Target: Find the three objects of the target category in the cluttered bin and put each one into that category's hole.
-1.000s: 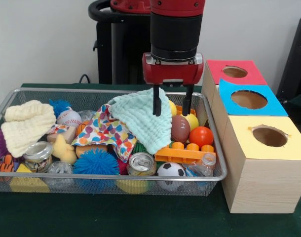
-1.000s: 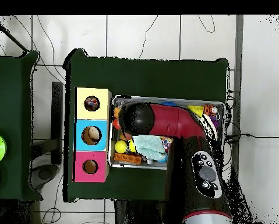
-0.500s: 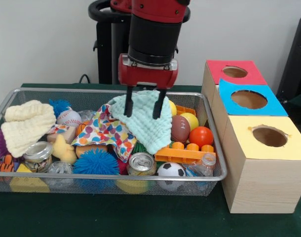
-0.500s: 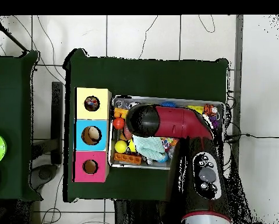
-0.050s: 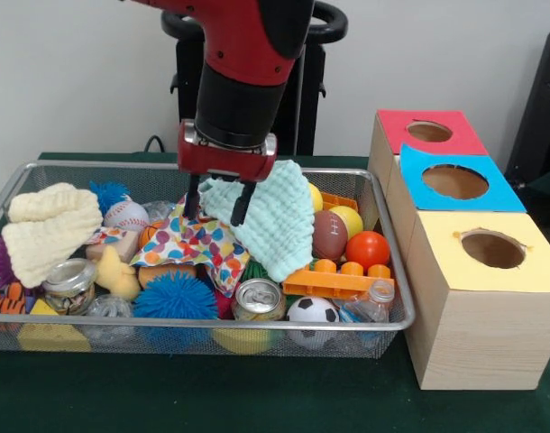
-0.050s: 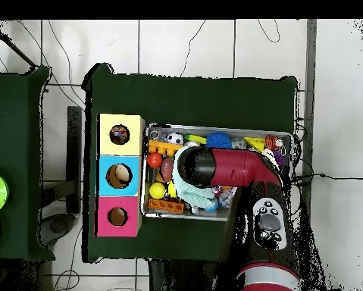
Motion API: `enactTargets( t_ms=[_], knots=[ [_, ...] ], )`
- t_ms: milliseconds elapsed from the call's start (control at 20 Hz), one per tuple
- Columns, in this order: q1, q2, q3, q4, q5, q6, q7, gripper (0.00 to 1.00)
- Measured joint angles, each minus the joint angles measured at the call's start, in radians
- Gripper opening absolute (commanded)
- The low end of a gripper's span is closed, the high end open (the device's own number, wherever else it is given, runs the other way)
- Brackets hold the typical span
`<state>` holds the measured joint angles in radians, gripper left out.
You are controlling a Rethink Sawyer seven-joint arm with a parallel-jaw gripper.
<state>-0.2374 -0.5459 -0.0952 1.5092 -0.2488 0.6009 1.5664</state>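
Bin (image 5: 22, 171), wire mesh, fills the frame's lower left; you are at the search step, no category item gripped. Mint cloth (image 5: 273, 216) drapes centre over the spotted cloth (image 5: 196, 242), hiding what lies beneath; I judge you must clear it. Gripper (image 5: 216, 204), upper centre, jaws spread and empty, tips at the mint cloth's left edge; boxes (image 5: 478, 298) stand right.

A red and black robot arm (image 6: 237, 168) reached from the lower right of the frame over a wire bin (image 6: 290, 144) of toys at centre. A mint cloth (image 6: 190, 194) showed beneath it. Left of the bin sat a yellow box (image 6: 121, 121), a blue box (image 6: 104, 176) and a pink box (image 6: 107, 217), each with a hole.
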Motion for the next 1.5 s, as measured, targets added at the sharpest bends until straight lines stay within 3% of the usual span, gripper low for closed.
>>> enactTargets(
  t_ms=[800,1500],
  knots=[
    [-0.006,0.085,-0.039,0.009,0.0,-0.087,0.0,1.0],
    [-0.045,0.144,-0.044,0.01,0.001,-0.094,0.0,1.0]
  ],
)
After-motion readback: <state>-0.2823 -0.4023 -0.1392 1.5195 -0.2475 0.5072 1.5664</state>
